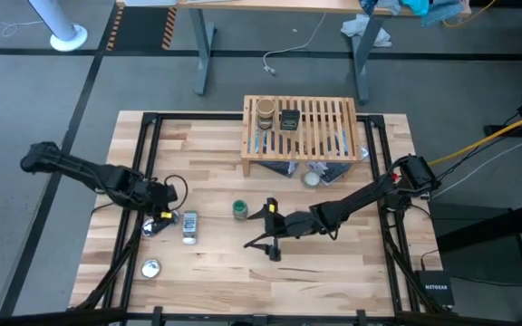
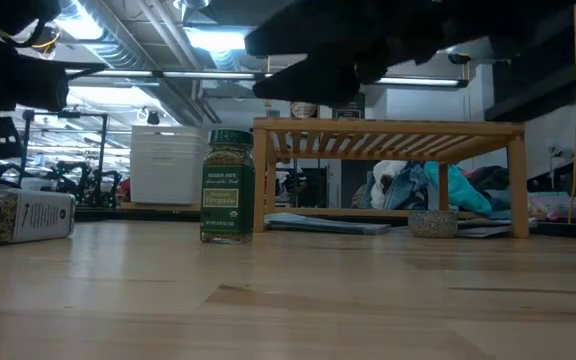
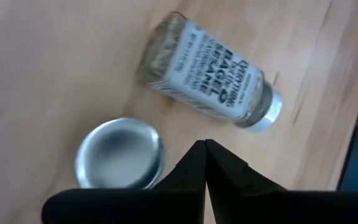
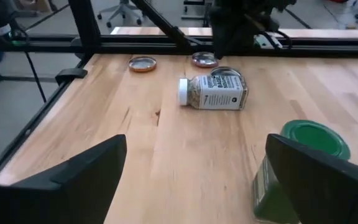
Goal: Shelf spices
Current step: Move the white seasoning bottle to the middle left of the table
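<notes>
The butcher-block tabletop (image 1: pixel 216 272) carries the wooden shelf (image 1: pixel 302 158) far, an upright oregano jar (image 1: pixel 240 210), a toppled white-capped jar (image 1: pixel 189 227) left, and silver lids (image 1: pixel 151 267).

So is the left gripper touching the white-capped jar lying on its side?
Apart. The left wrist view shows the shut left gripper with bare tabletop between its fingertips and the white-capped jar.

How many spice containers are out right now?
4: a tan-brown round jar and a dark squarish tin on the wooden slatted shelf; a green-lidded jar upright and a clear white-capped jar lying on the table.
</notes>
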